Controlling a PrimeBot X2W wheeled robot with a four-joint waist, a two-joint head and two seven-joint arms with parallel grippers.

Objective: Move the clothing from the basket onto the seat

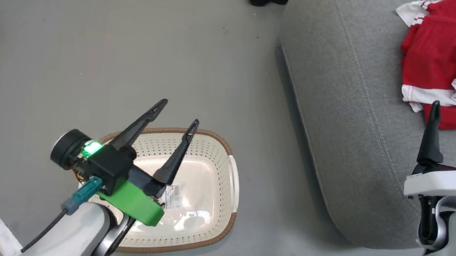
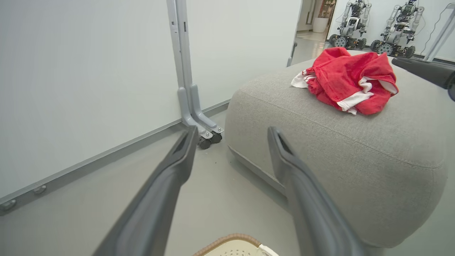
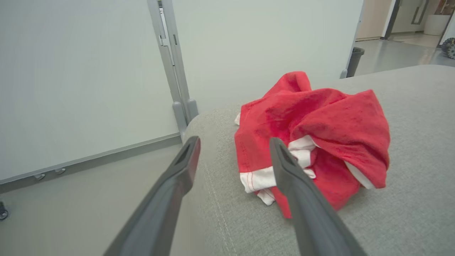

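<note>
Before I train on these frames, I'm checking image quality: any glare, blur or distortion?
Head view: glare on the basket's glossy floor, soft shadow beside the seat. Left wrist view: left fingers blurred up close, seat in focus. Right wrist view: right fingers soft, clothing sharp.

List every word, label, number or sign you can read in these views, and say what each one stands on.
Nothing here can be read as text.
On the floor of the basket, a white sticker: dark print, perhaps a barcode, too small and blurred to read.
On the clothing lying on the seat: white stripes and trim, no lettering visible.
</note>
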